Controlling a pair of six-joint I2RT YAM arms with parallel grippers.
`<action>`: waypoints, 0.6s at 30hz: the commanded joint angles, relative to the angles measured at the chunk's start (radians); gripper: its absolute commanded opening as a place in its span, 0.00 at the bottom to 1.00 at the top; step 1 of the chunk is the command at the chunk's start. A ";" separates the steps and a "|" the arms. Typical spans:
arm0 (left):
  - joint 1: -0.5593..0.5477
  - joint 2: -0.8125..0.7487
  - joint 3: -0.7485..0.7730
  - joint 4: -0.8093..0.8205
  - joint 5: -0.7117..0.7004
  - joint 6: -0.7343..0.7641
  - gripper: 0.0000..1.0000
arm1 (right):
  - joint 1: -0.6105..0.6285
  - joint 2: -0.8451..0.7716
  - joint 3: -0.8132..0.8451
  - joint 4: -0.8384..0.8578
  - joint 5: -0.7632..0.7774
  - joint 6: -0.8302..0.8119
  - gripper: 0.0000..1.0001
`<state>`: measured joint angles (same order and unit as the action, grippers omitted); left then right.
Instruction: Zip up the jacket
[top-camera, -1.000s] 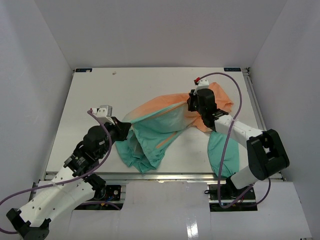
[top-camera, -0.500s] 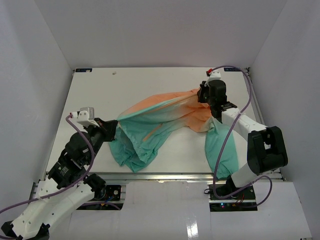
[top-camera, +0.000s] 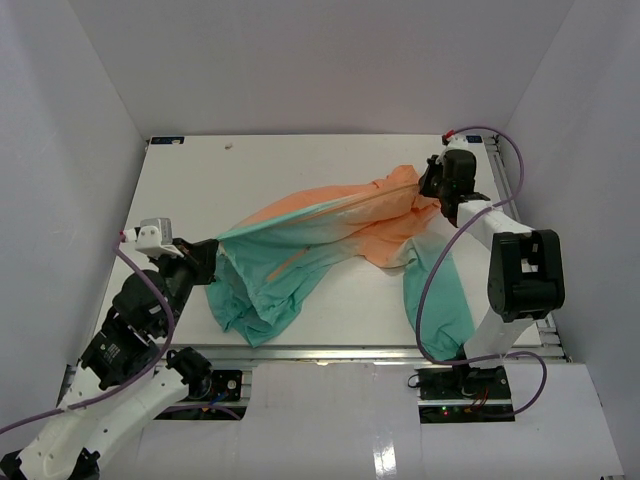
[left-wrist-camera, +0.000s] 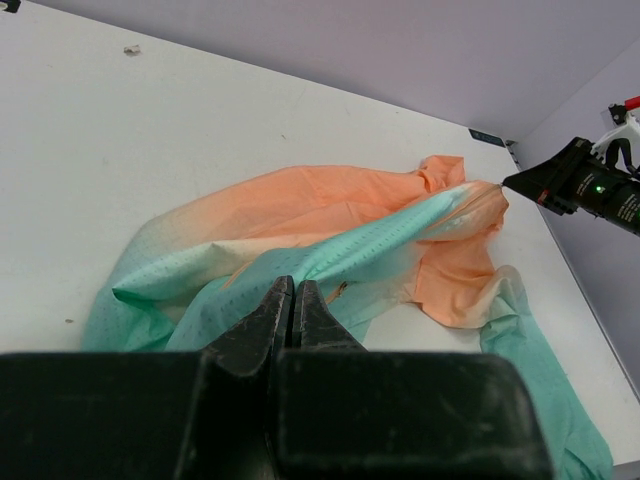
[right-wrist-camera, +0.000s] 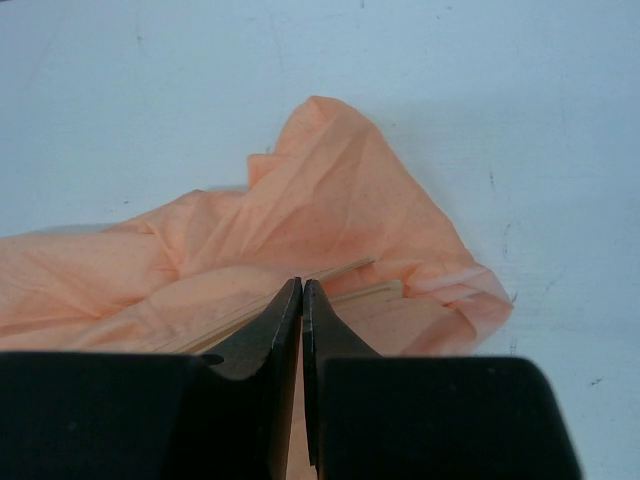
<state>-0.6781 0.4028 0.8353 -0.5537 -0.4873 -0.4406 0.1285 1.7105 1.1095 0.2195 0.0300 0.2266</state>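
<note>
The jacket lies stretched across the table, orange at the far right and teal at the near left. One teal sleeve trails toward the near right edge. My left gripper is shut on the jacket's teal end; in the left wrist view the jaws are pressed together on the teal fabric. My right gripper is shut on the orange end. In the right wrist view the jaws are closed on the orange fabric at a pale zipper seam. The right gripper also shows in the left wrist view.
White walls enclose the table on three sides; the right wall stands close behind the right gripper. A small speck lies at the far left of the table. Purple cables loop off both arms.
The two grippers have moved apart, the left one to the left, the right toward the far right corner. The jacket has been pulled out longer and flatter between them.
</note>
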 joint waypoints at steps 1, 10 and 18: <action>0.002 0.039 0.048 0.019 -0.066 0.036 0.00 | -0.065 0.045 0.056 0.048 0.013 0.031 0.08; 0.002 0.220 0.095 0.105 -0.077 0.032 0.00 | -0.201 0.062 0.079 0.051 0.015 0.087 0.08; 0.019 0.407 0.248 0.141 -0.218 0.098 0.00 | -0.271 0.052 0.066 0.082 -0.063 0.131 0.08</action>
<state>-0.6768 0.7838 0.9667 -0.4666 -0.5475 -0.4022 -0.1222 1.7763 1.1484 0.2274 -0.0586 0.3423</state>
